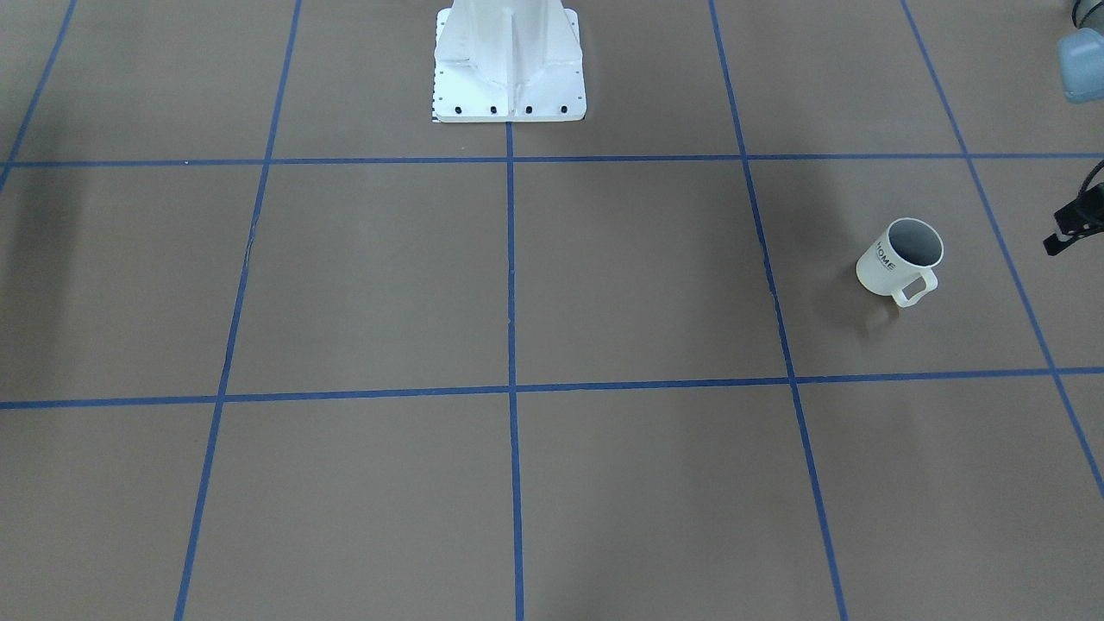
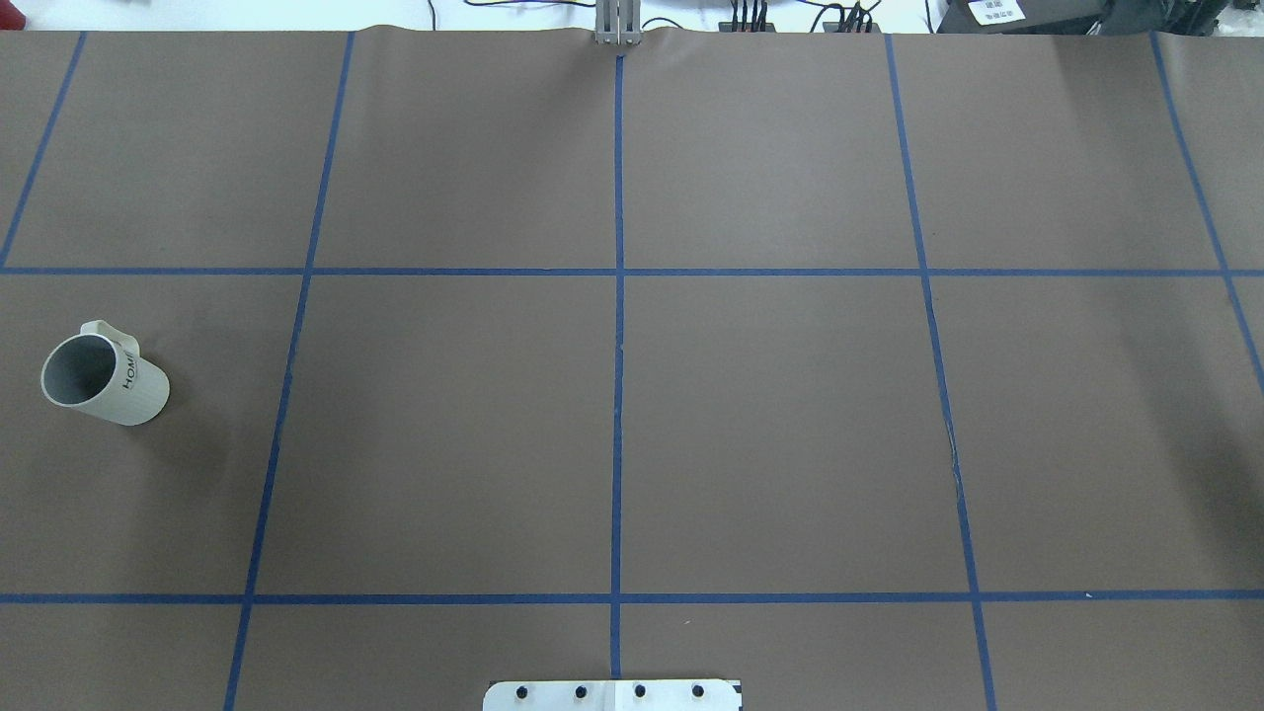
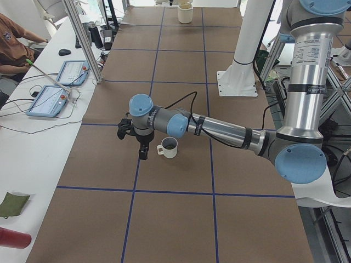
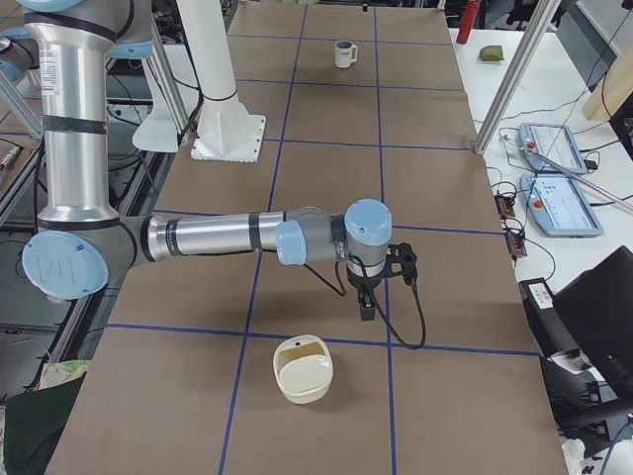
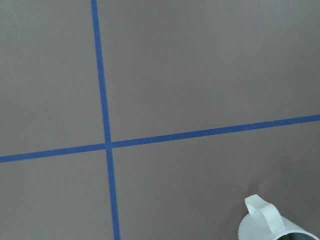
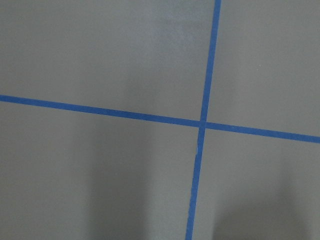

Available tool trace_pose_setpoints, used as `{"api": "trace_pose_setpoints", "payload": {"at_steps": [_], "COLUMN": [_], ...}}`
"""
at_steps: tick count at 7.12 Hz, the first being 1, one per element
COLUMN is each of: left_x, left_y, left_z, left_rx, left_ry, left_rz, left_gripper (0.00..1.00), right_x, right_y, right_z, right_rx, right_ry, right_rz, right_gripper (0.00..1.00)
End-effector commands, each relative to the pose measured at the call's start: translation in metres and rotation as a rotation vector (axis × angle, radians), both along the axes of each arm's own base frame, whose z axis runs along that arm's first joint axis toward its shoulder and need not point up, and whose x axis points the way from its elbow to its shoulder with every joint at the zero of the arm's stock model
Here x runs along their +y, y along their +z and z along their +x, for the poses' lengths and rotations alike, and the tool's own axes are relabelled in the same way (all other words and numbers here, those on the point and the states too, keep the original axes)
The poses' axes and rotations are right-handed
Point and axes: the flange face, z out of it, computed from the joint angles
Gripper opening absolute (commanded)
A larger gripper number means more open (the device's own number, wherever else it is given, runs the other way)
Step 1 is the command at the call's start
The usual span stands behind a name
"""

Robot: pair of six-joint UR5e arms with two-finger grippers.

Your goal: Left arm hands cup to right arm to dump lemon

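Note:
The off-white cup [image 1: 900, 261] with "HOME" on its side stands upright on the brown table, on the robot's left side. It also shows in the overhead view [image 2: 104, 380], the left side view [image 3: 168, 147] and, far off, the right side view [image 4: 344, 52]. Its handle and rim show in the left wrist view [image 5: 267, 222]. The lemon is hidden. My left gripper [image 3: 142, 153] hangs beside the cup, apart from it; only a black part of it shows at the front view's edge [image 1: 1074, 226]. I cannot tell its state. My right gripper [image 4: 366, 305] points down over bare table; I cannot tell its state.
A white pedestal base [image 1: 509, 78] stands at the table's middle rear. An off-white tub [image 4: 303, 369] sits on the table close to the right gripper. Blue tape lines [image 2: 618, 346] grid the table. A side desk holds tablets [image 3: 49, 101], with a seated person [image 3: 11, 46].

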Motion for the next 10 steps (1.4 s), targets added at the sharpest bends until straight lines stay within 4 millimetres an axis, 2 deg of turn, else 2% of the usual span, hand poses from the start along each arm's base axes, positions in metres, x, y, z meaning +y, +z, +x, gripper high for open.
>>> {"api": "trace_pose_setpoints", "payload": {"at_steps": [1,2,4,8,9,10], "left_x": [0.039,0.051,0.057,0.063,0.064,0.064], "left_y": [0.006,0.016,0.024,0.041,0.05,0.051], "left_z": [0.049,0.061,0.087,0.115,0.121,0.125], "left_rx": [0.076,0.07,0.03,-0.009,-0.019,-0.017], "left_ry": [-0.082,-0.072,-0.061,-0.015,-0.004,0.004], "left_rz": [-0.08,-0.092,-0.114,-0.128,-0.141,-0.141], "left_gripper": [1.0,1.0,1.0,1.0,1.0,0.91], "right_x": [-0.012,-0.009,-0.008,-0.008,-0.007,-0.007], "right_y": [-0.007,0.0,-0.001,-0.006,-0.008,-0.013], "right_z": [-0.014,-0.014,-0.014,-0.015,-0.016,-0.016], "right_rx": [0.003,-0.001,-0.003,-0.016,-0.023,-0.024], "right_ry": [-0.025,-0.026,-0.023,-0.025,-0.027,-0.027], "right_rz": [0.012,0.001,-0.001,0.007,0.008,0.019], "right_gripper": [1.0,1.0,1.0,1.0,1.0,1.0]}}
